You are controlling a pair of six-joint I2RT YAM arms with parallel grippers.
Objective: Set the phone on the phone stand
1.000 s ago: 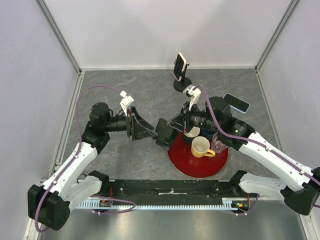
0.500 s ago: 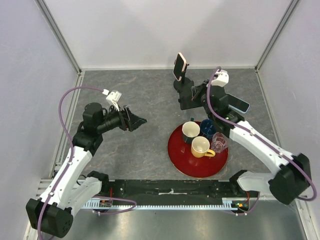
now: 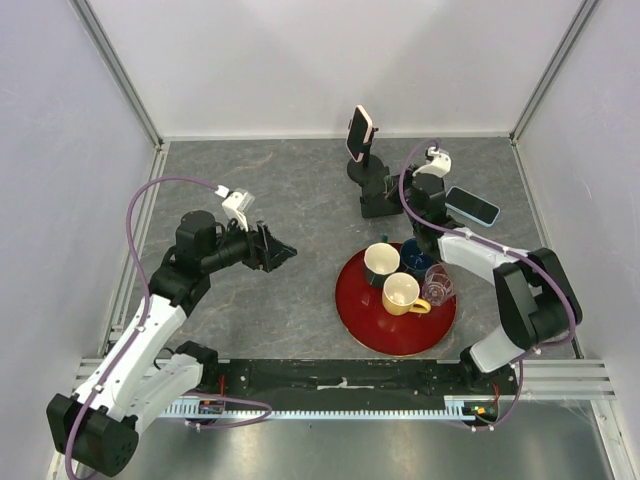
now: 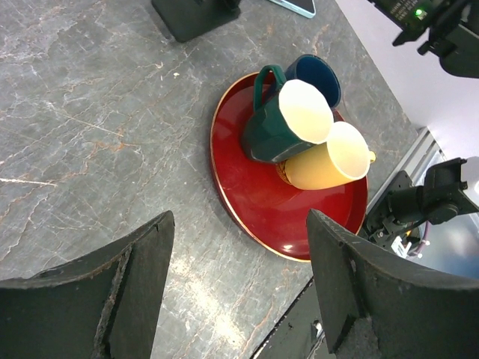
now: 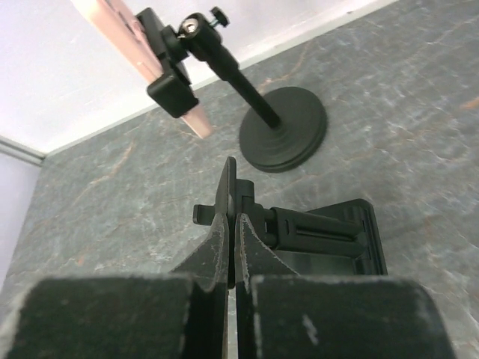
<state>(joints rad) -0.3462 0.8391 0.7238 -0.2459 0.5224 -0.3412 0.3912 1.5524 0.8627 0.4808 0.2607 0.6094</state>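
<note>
A phone in a light blue case (image 3: pixel 472 205) lies flat on the table at the back right; its corner shows in the left wrist view (image 4: pixel 296 6). A low black folding phone stand (image 3: pixel 375 203) stands left of it. My right gripper (image 3: pixel 388 200) is shut on the stand's thin upright plate (image 5: pixel 227 196); the stand's base (image 5: pixel 333 239) lies to the right of the fingers. My left gripper (image 3: pixel 280 255) is open and empty above bare table left of the red plate, as the left wrist view (image 4: pixel 239 224) shows.
A pink-cased phone (image 3: pixel 359 130) is clamped on a tall mount with a round black base (image 5: pixel 284 127) just behind the stand. A red plate (image 3: pixel 365 325) near the front holds a green cup (image 4: pixel 284 120), a yellow cup (image 4: pixel 329 157), a blue cup (image 4: pixel 314 71) and a clear glass (image 3: pixel 438 288).
My right gripper left the red plate, carried the black stand to the back and still grips its upright plate. My left gripper drew back to the left, away from the plate.
</note>
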